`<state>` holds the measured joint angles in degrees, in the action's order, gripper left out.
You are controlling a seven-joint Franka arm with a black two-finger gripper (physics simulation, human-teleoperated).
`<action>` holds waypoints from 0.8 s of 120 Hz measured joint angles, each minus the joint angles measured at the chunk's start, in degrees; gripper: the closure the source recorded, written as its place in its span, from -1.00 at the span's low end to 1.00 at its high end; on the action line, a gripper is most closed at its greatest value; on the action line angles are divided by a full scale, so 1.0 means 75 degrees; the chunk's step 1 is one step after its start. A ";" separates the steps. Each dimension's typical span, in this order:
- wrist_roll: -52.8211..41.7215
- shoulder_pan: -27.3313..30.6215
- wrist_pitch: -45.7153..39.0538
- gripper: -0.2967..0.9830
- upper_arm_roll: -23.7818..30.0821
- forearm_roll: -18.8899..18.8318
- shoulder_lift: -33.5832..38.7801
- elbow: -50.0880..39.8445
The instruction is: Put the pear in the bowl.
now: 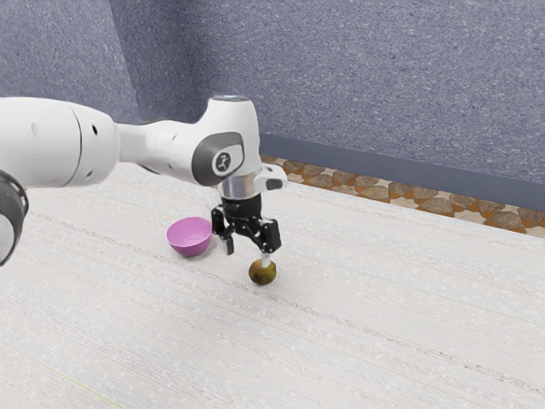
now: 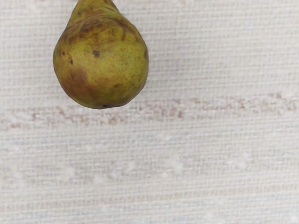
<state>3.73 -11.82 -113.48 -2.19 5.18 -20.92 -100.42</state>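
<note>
See one claw (image 1: 247,253) with parted fingers above one pear (image 1: 262,273), near one pink bowl (image 1: 190,236), and brown blotches in wrist view.

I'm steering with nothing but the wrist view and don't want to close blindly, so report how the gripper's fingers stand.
Observer: In the exterior view the gripper is open, its two fingers spread apart.
Operator: Good. I have the pear in sight but no bowl. Locate it for me.
Observer: The bowl sits on the pale table, toward the exterior view's left from the pear.
Operator: Confirm which way up it is before I plan the drop.
Observer: It stands upright, its open side facing up.
</note>
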 joint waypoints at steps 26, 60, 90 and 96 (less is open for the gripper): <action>0.0058 -0.0159 0.0160 -0.54 -0.0253 -0.0217 -0.0679 0.0705; 0.0036 -0.0168 0.0152 -0.54 -0.0321 -0.0238 -0.1194 0.1031; -0.0044 -0.0169 0.0114 -0.54 -0.0320 -0.0191 -0.1577 0.1321; -0.0070 -0.0170 0.0088 -0.54 -0.0323 -0.0149 -0.1697 0.1394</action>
<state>3.21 -13.10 -112.82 -4.61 4.06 -33.64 -89.97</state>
